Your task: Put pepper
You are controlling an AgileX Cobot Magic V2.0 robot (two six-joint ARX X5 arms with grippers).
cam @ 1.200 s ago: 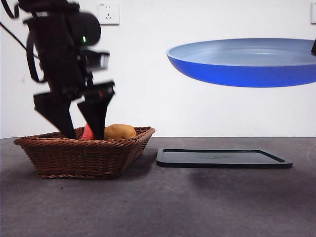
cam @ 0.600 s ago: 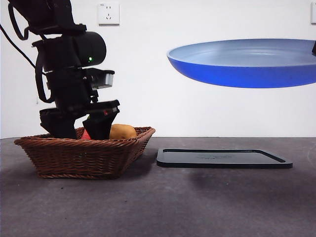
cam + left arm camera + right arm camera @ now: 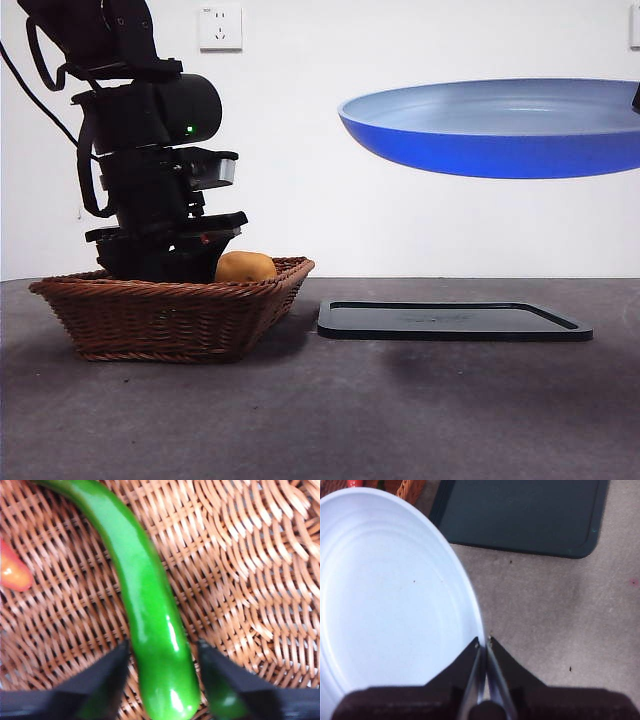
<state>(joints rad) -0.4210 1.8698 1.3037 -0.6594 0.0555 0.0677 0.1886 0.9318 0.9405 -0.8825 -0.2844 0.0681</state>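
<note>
The left gripper (image 3: pixel 162 680) is down inside the basket (image 3: pixel 170 318), its jaws spread with one on each side of the pepper (image 3: pixel 145 605). The pepper lies on the woven floor of the basket, long, glossy green and slightly curved. One rounded end sits between the two jaws; the rest of its length runs away from the gripper across the weave. A narrow strip of wicker shows between the pepper and each jaw, so the jaws flank it closely but do not clearly touch it. Off to one side of the pepper, apart from it, the tip of a red-orange vegetable (image 3: pixel 14 570) rests on the basket floor.

In the front view the left arm (image 3: pixel 150 150) comes down from the upper left and its lower end is sunk behind the basket's rim, so the jaws and the pepper are hidden there. A tan potato (image 3: pixel 245 266) shows above the rim just beside the arm. The basket stands on the table (image 3: pixel 400 420), and a flat black tray (image 3: pixel 452 321) lies near it, on its right in the front view.

The right gripper (image 3: pixel 483 645) has its jaws pressed together on the rim of the blue plate (image 3: pixel 500 125), holding it in the air, roughly level, well above the tray. The plate's pale inside (image 3: pixel 390 605) is bare.
</note>
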